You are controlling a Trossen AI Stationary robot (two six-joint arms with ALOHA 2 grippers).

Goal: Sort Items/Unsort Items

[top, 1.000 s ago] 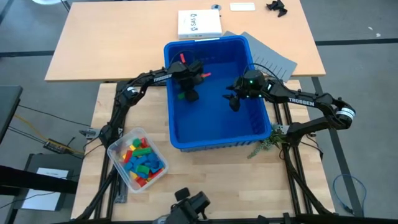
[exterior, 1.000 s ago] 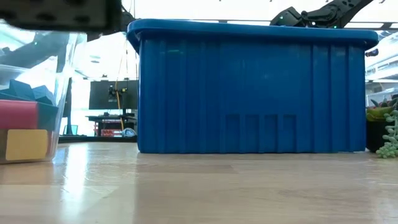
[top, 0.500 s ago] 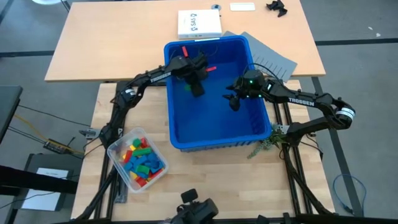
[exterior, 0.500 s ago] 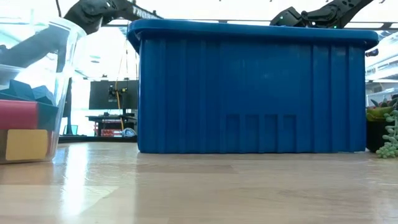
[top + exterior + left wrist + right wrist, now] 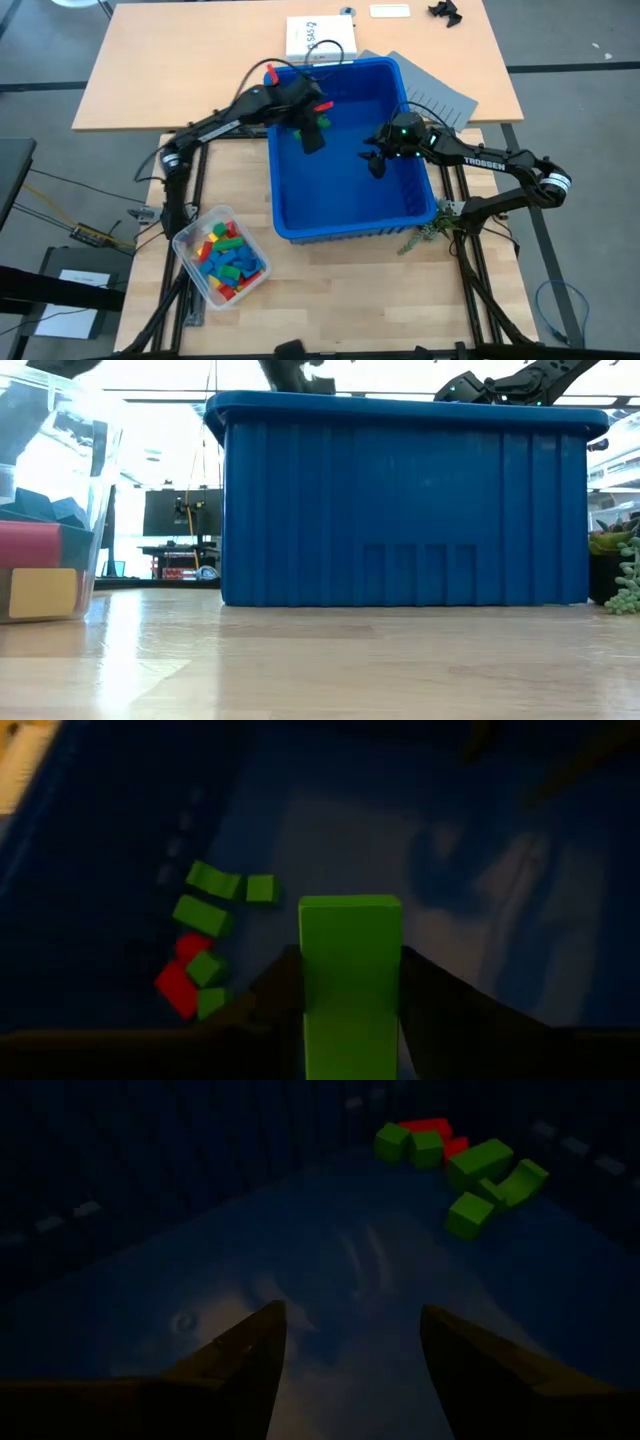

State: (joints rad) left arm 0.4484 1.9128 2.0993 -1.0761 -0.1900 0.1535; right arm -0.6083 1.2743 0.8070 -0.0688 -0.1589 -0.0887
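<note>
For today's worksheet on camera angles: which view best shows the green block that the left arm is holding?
The left wrist view: the green block fills the centre, clamped between the left fingers. The high view shows only a green speck; the low and right wrist views miss it.

bin: centre of the near table, straddling onto the far table
container: left of the bin, near edge, holding mixed blocks
left gripper: over the bin's far-left part, block between its fingers
loose blocks: on the bin floor, by the left wall
right gripper: inside the bin, right side
box: far table, behind the bin
plant: right of the bin's near corner
</note>
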